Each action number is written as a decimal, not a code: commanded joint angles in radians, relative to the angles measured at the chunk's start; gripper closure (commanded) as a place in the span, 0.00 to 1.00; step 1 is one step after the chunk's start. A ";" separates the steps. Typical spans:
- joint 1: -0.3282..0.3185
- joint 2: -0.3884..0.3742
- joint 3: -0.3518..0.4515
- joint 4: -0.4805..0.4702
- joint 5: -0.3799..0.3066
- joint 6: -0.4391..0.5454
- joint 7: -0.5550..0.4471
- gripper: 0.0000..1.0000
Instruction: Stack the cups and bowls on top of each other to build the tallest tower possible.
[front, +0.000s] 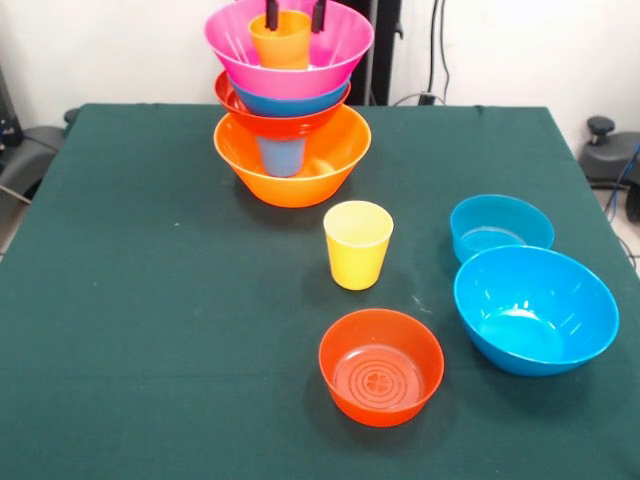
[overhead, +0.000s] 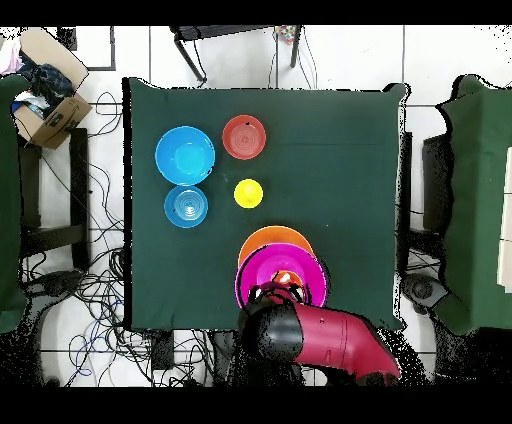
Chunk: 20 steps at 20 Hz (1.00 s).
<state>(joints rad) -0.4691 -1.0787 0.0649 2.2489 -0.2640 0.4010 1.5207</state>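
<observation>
The tower (front: 290, 110) stands near the far edge of the surface (front: 150, 300), left of that edge's midpoint in the front view. Its base is the big orange bowl (front: 292, 165), which contains the upright blue cup (front: 281, 155). Above these sit a red-orange bowl (front: 280, 120), a blue bowl (front: 290, 100) nested in it, and the big pink bowl (front: 290, 50) on top. The orange cup (front: 281, 40) stands upright inside the big pink bowl.

The end effector (front: 295, 15) descends from above. One finger (front: 271, 14) sits inside the orange cup's rim and the other outside it at the right; the fingers are wide open and do not grip the orange cup.

Loose items occupy the central and near areas of the surface. The yellow cup (front: 358, 244) stands upright near the centre. A second red-orange bowl (front: 381, 366) lies toward the near edge. The small blue bowl (front: 500, 227) and the larger blue bowl (front: 535, 309) sit toward the right edge, just beside each other.
</observation>
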 joint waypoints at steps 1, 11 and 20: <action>0.019 -0.040 0.088 0.028 0.060 0.148 0.046 0.00; 0.045 -0.055 0.076 0.008 0.075 0.191 0.060 0.00; 0.000 -0.097 0.135 -0.100 0.121 0.291 -0.048 0.00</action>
<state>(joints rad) -0.4552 -1.1886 0.0868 2.2351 -0.1846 0.5306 1.5207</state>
